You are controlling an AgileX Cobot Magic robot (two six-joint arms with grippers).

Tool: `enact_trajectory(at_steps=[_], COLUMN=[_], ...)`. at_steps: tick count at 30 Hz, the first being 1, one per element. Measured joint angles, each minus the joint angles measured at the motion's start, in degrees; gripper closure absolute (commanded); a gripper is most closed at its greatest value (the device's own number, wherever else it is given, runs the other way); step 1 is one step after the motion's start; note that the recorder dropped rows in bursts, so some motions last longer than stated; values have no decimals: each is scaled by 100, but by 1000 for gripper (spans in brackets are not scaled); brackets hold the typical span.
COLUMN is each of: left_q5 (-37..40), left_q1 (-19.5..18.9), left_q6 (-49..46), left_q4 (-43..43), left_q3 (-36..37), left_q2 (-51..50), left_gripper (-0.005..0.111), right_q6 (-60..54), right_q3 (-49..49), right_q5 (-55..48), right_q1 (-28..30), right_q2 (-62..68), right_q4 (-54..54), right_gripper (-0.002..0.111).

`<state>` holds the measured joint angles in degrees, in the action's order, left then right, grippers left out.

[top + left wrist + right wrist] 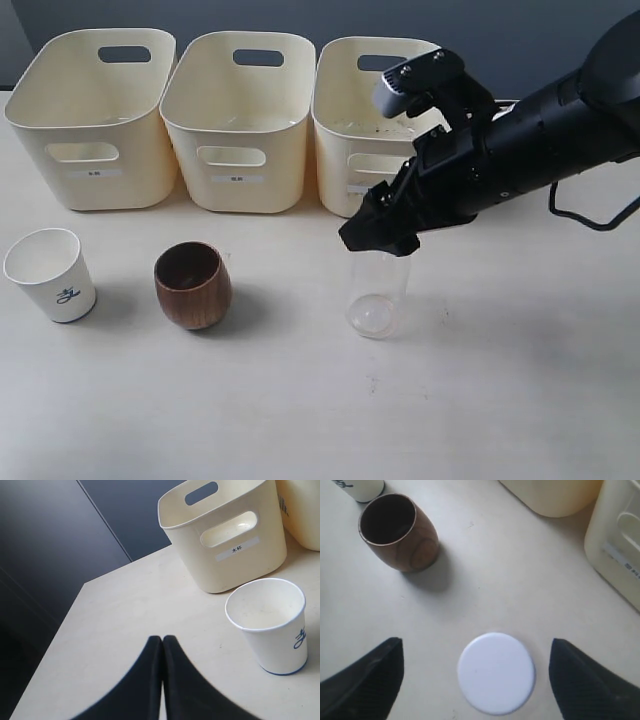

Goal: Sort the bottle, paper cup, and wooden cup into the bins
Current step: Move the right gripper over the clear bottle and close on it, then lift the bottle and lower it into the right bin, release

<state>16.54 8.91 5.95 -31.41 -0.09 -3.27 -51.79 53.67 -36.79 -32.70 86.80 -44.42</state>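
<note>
Directly above the bottle [378,295], which stood upright on the surface right of the wooden cup [193,285], the right gripper [477,672] hung with jaws wide, and should probably descend centred before closing.
</note>
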Motion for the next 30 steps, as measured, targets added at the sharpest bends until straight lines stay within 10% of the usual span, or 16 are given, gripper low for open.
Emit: enact_trajectory(at_steps=[12,16,20,30], left_q5=[0,0,0,0], left_q1=[0,0,0,0], left_q6=[0,0,0,0], left_q4=[0,0,0,0], left_q3=[0,0,0,0], left_q2=[0,0,0,0], left_gripper=[107,107,107,107], right_q6=[125,272,383,421], right_q3=[3,3,3,13], right_q5=[318,318,307,535], right_q1=[-287,-287,-287,-287], right_q2=[264,268,268,170], right_q4=[211,349,589,884], right_gripper=[37,59,108,108])
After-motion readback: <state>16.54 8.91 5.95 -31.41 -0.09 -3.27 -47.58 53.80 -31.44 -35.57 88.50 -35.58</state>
